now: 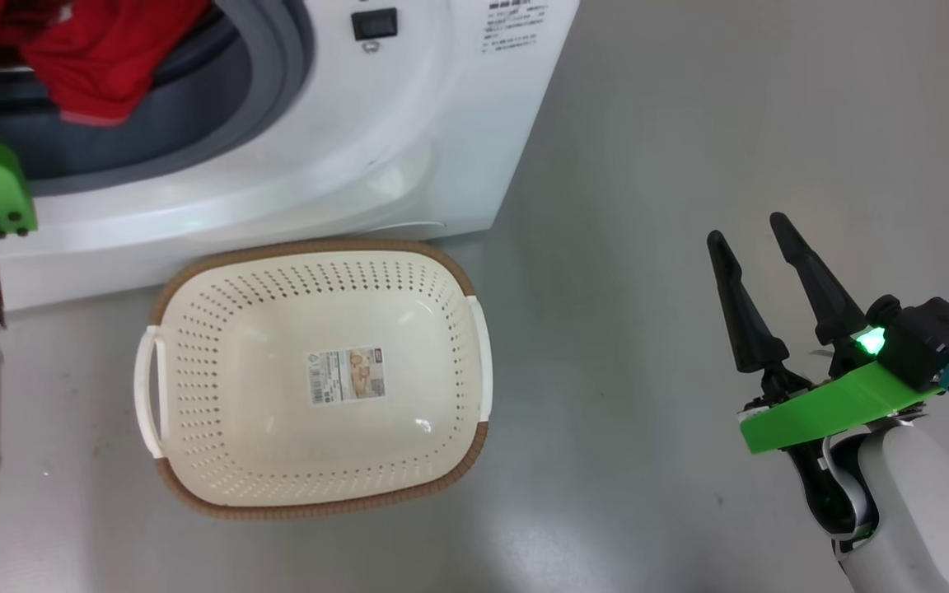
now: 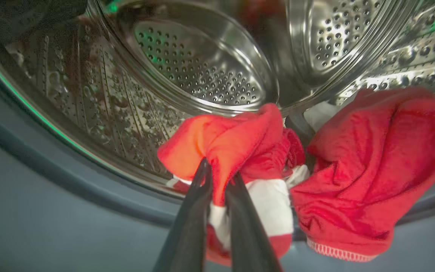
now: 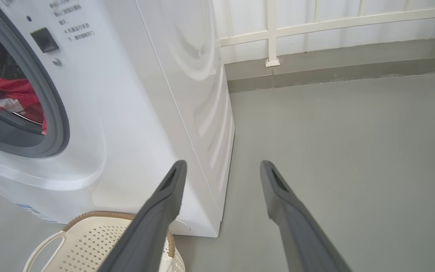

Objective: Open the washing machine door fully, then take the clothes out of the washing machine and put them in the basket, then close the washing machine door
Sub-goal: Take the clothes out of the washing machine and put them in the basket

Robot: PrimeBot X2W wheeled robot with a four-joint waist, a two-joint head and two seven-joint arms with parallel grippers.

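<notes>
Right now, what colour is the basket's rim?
The basket's rim is woven brown, clearest in the head view.

Floor point(image 1: 689, 123): smooth grey-green, seamless, soft sheen; few small dark specks near right. Pale diffuse reflections on floor, near centre. Light even, no hard shadows. Far side: low grey kerb point(image 3: 334, 60) runs left to right along floor edge. Above kerb: white wall surface point(image 3: 353, 37), faint vertical ribs, behind cream rail frame point(image 3: 272, 22). Frame's upright post ends in small white foot point(image 3: 272, 62) on kerb. Far right corner darker.
</notes>
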